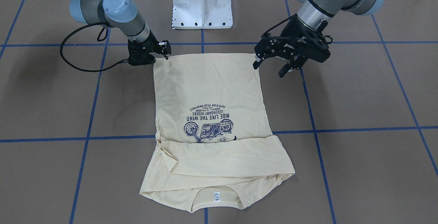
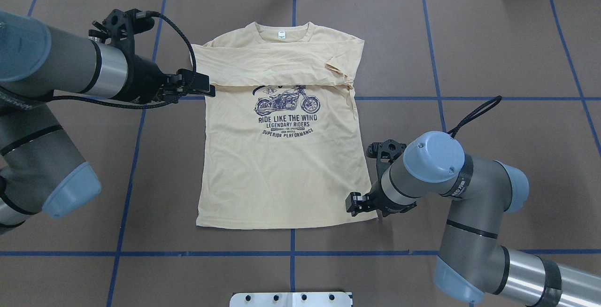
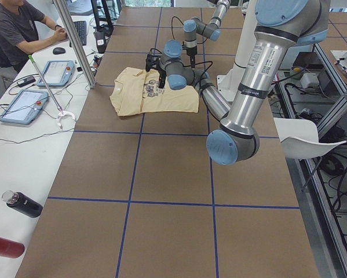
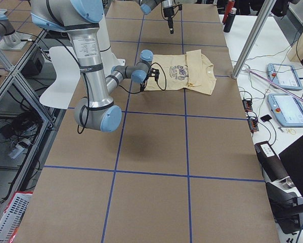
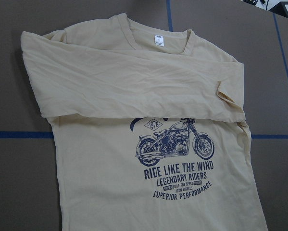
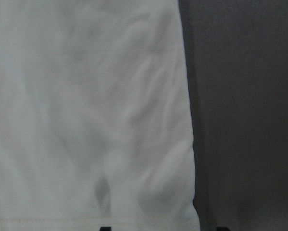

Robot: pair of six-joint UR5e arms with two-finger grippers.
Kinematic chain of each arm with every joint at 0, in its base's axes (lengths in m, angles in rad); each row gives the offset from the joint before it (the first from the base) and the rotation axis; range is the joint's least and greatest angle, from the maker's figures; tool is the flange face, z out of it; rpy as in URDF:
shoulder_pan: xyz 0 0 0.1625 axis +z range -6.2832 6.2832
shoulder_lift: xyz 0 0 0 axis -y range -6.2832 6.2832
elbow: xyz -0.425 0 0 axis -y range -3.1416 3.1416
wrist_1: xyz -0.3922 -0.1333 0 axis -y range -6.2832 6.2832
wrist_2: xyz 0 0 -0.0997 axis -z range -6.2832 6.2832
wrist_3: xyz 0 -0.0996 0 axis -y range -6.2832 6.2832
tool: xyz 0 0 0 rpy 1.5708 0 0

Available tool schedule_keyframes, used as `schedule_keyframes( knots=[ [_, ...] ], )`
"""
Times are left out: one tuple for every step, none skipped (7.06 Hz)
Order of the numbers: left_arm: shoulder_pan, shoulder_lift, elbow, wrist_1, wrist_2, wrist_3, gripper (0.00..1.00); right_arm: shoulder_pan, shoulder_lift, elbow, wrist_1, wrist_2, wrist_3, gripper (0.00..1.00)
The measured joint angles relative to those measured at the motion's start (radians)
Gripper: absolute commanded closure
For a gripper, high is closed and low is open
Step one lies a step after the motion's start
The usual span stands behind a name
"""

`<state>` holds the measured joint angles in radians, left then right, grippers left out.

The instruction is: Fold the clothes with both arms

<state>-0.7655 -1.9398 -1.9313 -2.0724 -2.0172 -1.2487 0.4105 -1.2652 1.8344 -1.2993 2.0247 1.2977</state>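
Note:
The cream-yellow T-shirt (image 2: pixel 281 171) lies flat, print up, with its neck label (image 2: pixel 281 34) at the far side. Both sleeves are folded across the chest and cover the top of the motorcycle print (image 1: pixel 208 128). My right gripper (image 2: pixel 355 203) is low at the hem's right corner. The right wrist view shows blurred fabric (image 6: pixel 86 96) close up, with two dark fingertips (image 6: pixel 105 228) apart at the bottom edge, so it is open. My left gripper (image 1: pixel 270 69) is open, empty and raised above the table. Its wrist view shows the shirt's upper half (image 5: pixel 134 96) from above.
The white pedestal base (image 1: pixel 202 4) stands at the robot's edge of the brown table with blue tape lines (image 2: pixel 436 98). In the exterior left view, an operator (image 3: pixel 17 29) sits at a side desk with tablets (image 3: pixel 19 106), and bottles (image 3: pixel 22 204) lie nearer.

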Motion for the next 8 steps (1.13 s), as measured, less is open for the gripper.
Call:
schedule_keyframes(
  knots=[
    [0.0,0.0,0.0,0.0,0.0,0.0,0.01,-0.003,0.0,-0.002,0.0,-0.001,0.0,0.25],
    [0.0,-0.001,-0.001,0.0,0.0,0.0,0.01,-0.005,0.0,-0.005,-0.001,0.0,0.002,0.25],
    [-0.001,-0.001,-0.001,0.0,0.0,0.0,0.01,-0.005,0.0,-0.008,-0.002,0.002,0.004,0.25],
    [0.0,-0.001,0.0,0.0,0.0,0.0,0.01,-0.005,0.0,-0.01,-0.003,0.004,0.004,0.29],
    [0.0,-0.001,0.0,0.0,0.0,0.0,0.01,-0.005,0.0,-0.01,-0.003,0.006,0.005,0.34],
    [0.0,-0.001,0.0,0.0,0.0,0.0,0.01,-0.004,-0.001,-0.01,-0.003,0.008,0.006,0.37],
    [0.0,-0.001,0.0,0.0,0.0,0.0,0.01,-0.003,-0.003,-0.009,-0.003,0.009,0.008,0.37],
    [0.0,-0.001,0.0,0.0,0.0,0.0,0.01,-0.002,-0.005,-0.009,-0.003,0.01,0.009,0.37]
  ],
)
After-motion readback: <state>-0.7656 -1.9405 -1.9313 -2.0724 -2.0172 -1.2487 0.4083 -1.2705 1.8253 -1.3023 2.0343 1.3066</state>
